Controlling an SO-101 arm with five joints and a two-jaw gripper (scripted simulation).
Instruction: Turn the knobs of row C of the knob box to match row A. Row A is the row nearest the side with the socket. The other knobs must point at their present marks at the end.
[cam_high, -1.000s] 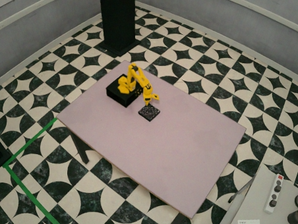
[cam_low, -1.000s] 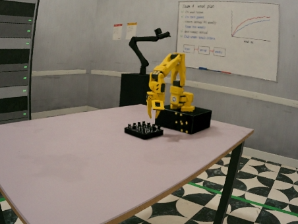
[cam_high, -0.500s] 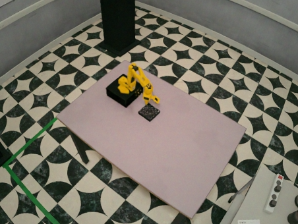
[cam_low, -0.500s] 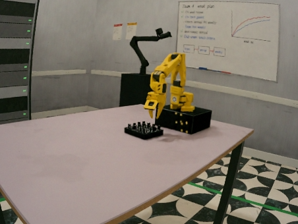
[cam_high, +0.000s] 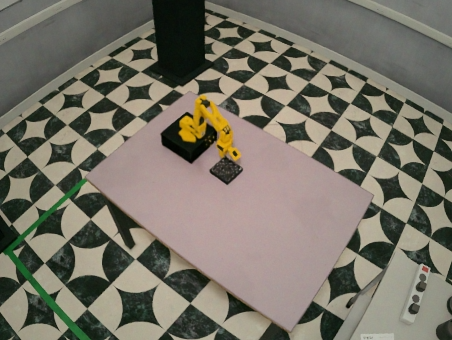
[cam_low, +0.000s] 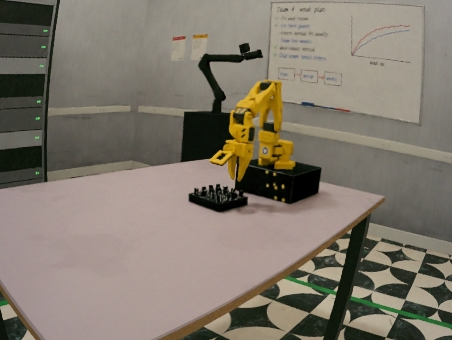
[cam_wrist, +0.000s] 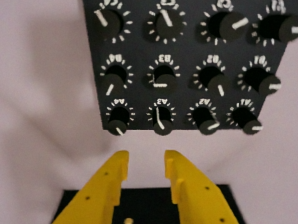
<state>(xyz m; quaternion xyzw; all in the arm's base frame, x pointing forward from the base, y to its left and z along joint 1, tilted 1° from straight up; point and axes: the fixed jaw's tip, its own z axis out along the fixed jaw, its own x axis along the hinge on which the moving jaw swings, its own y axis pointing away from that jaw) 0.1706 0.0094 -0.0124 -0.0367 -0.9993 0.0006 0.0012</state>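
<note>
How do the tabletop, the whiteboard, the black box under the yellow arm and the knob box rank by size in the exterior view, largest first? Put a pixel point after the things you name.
1. Tabletop (cam_low: 150, 260)
2. Whiteboard (cam_low: 380, 80)
3. Black box (cam_low: 305, 182)
4. Knob box (cam_low: 218, 204)

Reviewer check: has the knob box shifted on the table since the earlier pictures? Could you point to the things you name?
No; the knob box (cam_high: 223, 171) (cam_low: 217, 202) (cam_wrist: 137, 55) sits in the same place beside the arm's black base block (cam_high: 175, 145) (cam_low: 306, 184) (cam_wrist: 145, 200).
</note>
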